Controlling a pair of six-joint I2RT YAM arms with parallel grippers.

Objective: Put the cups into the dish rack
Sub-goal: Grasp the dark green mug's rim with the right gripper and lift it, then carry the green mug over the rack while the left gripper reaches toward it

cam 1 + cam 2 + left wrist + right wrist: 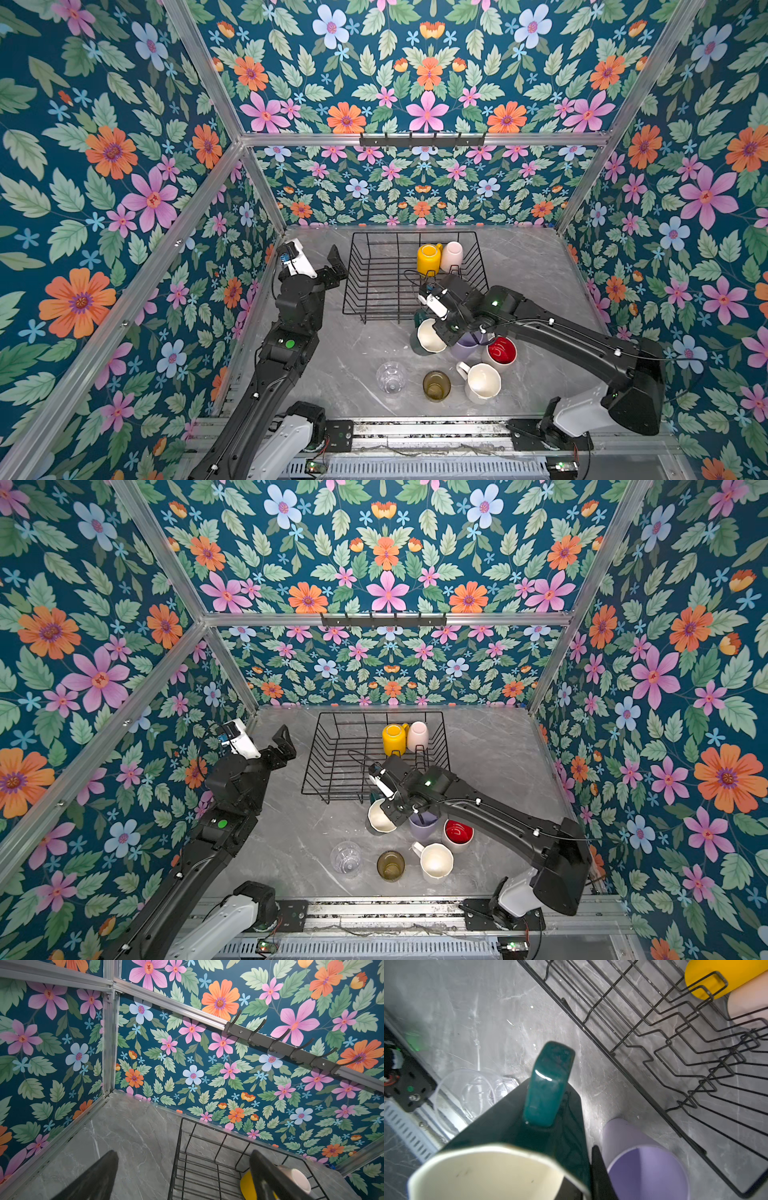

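The dark green mug (548, 1084) is glossy glazed ceramic with a bright highlight on its handle and a smooth cream inside; the lilac tumbler (643, 1167) looks matt, like plastic. The black wire dish rack (358, 274) is thin metal rod with a dull coat, the grey marble-patterned desk (488, 1012) is smooth with a soft sheen, and the clear glass (391, 377) is transparent and shiny.

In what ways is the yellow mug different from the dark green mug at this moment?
The yellow mug sits inside the dish rack; the dark green mug is outside it. Nothing grips the yellow mug; the right gripper is shut on the dark green mug's rim. The dark green mug shows a cream inside; the yellow mug shows only yellow. Both have a handle.
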